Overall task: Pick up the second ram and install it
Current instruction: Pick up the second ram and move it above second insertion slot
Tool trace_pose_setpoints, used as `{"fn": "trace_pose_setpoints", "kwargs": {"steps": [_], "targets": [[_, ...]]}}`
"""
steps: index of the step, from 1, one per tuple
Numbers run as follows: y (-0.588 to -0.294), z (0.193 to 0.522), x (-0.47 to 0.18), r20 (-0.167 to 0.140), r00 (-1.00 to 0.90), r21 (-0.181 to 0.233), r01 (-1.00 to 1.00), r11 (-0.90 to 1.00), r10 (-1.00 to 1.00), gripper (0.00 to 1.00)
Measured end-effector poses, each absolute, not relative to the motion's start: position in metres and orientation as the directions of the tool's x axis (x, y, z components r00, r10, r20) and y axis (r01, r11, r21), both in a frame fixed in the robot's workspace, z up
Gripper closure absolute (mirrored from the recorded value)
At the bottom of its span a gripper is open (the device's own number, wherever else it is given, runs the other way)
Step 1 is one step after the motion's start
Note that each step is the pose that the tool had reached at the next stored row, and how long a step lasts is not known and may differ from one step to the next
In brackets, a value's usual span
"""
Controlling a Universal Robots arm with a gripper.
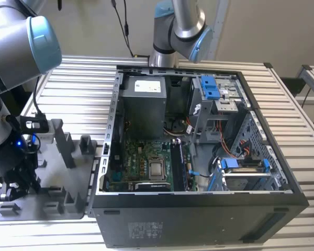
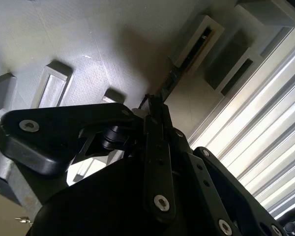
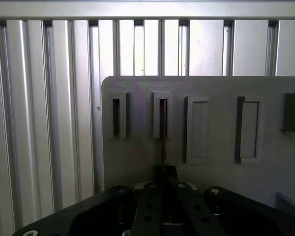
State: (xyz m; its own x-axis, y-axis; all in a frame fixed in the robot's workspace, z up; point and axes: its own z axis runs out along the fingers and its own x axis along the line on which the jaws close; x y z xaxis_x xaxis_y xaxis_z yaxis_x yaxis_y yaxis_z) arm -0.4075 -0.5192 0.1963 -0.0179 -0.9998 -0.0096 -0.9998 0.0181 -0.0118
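Note:
The second ram (image 3: pixel 163 142) is a thin dark stick seen edge-on, with one end in a slotted grey holder block (image 3: pixel 156 115) and the other between my fingers. My gripper (image 3: pixel 164 169) is shut on it. In the second wrist view the ram (image 2: pixel 174 78) runs from its holder block (image 2: pixel 187 42) down to the gripper (image 2: pixel 155 105). In the exterior view the gripper (image 1: pixel 15 191) hangs low over the grey holder plate (image 1: pixel 57 178) at the exterior view's left, and the ram is hidden there.
An open computer case (image 1: pixel 199 141) lies to the exterior view's right of the plate, with its motherboard (image 1: pixel 146 162) and memory slots (image 1: pixel 182 164) exposed. Other grey blocks and posts (image 1: pixel 65 149) stand on the plate. A second arm's base (image 1: pixel 178 26) rises behind the case.

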Motion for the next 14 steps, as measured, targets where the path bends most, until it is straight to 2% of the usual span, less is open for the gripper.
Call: {"fn": "trace_pose_setpoints", "kwargs": {"steps": [14], "targets": [[-0.519, 0.218, -0.408, -0.01, -0.018, -0.012, -1.0, 0.018, -1.0, 0.86]]}}
